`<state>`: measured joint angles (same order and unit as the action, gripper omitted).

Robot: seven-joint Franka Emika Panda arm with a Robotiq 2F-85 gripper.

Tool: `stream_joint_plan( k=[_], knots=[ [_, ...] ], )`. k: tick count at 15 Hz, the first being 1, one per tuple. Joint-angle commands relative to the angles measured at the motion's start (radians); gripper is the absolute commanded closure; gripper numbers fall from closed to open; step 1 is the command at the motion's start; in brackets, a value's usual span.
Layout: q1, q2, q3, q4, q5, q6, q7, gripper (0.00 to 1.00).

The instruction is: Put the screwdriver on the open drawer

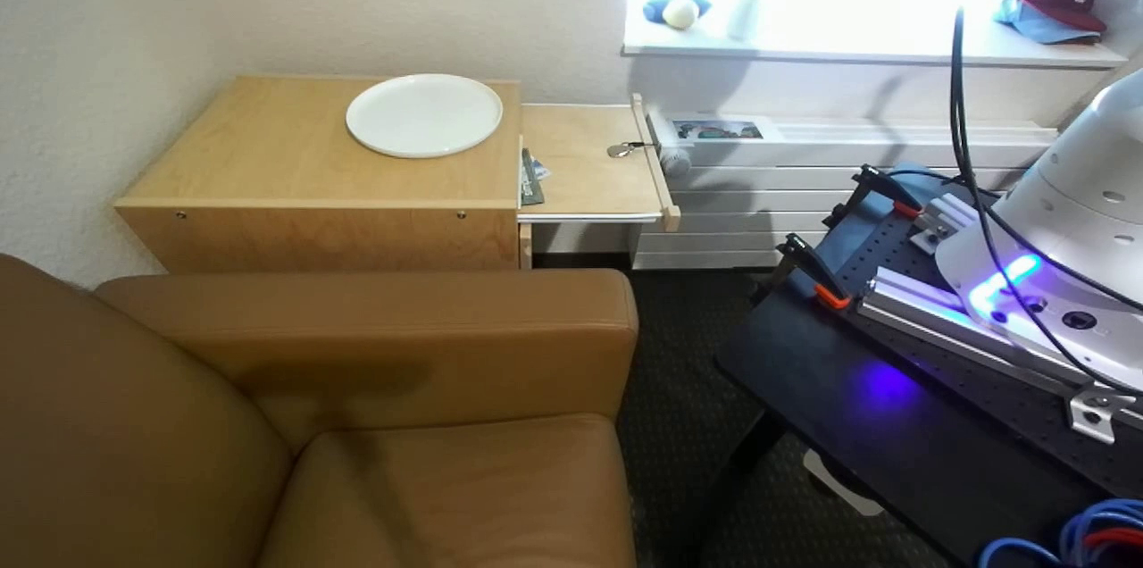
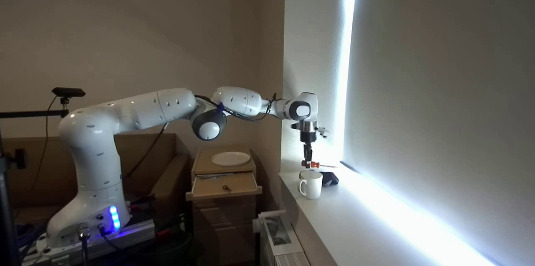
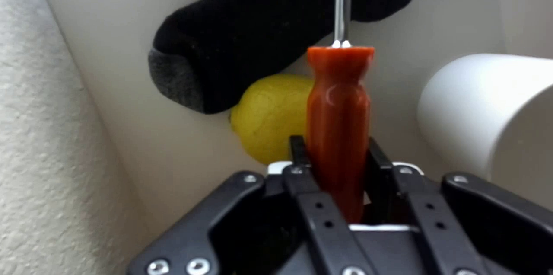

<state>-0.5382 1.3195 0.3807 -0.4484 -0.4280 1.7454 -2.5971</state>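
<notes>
Orange screwdriver (image 3: 339,106), glossy-handled, metal-shafted, tight in the closed black hand (image 3: 338,150).

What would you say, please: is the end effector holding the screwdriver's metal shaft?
No, the wrist view shows the end effector gripping the screwdriver by its orange-red handle.

In an exterior view, the low cabinet (image 1: 304,166) is looked down on over a near sofa (image 1: 384,340). In an exterior view, from well back and nearly level, the arm (image 2: 171,109) is seen side-on; cabinet, open drawer (image 2: 207,187) and windowsill (image 2: 355,220) are shared by both exterior views. In the wrist view, the windowsill is faced from close above, past the gripper (image 3: 338,153).
</notes>
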Motion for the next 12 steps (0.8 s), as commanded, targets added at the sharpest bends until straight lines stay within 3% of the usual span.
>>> stream_joint_plan(
  k=[1, 3, 5, 8, 9, 12],
  knots=[
    [-0.115, -0.109, 0.211, -0.217, -0.256, 0.050, -0.002, 0.92],
    [-0.186, -0.108, 0.353, -0.277, -0.400, 0.119, -0.001, 0.92],
    [-0.248, -0.118, 0.399, -0.335, -0.402, 0.138, -0.001, 0.92],
    [-0.351, -0.135, 0.493, -0.432, -0.419, 0.058, -0.001, 0.92],
    [-0.408, -0.125, 0.616, -0.476, -0.509, 0.027, -0.002, 0.92],
    [-0.525, -0.109, 0.842, -0.611, -0.738, -0.055, -0.005, 0.92]
  ],
)
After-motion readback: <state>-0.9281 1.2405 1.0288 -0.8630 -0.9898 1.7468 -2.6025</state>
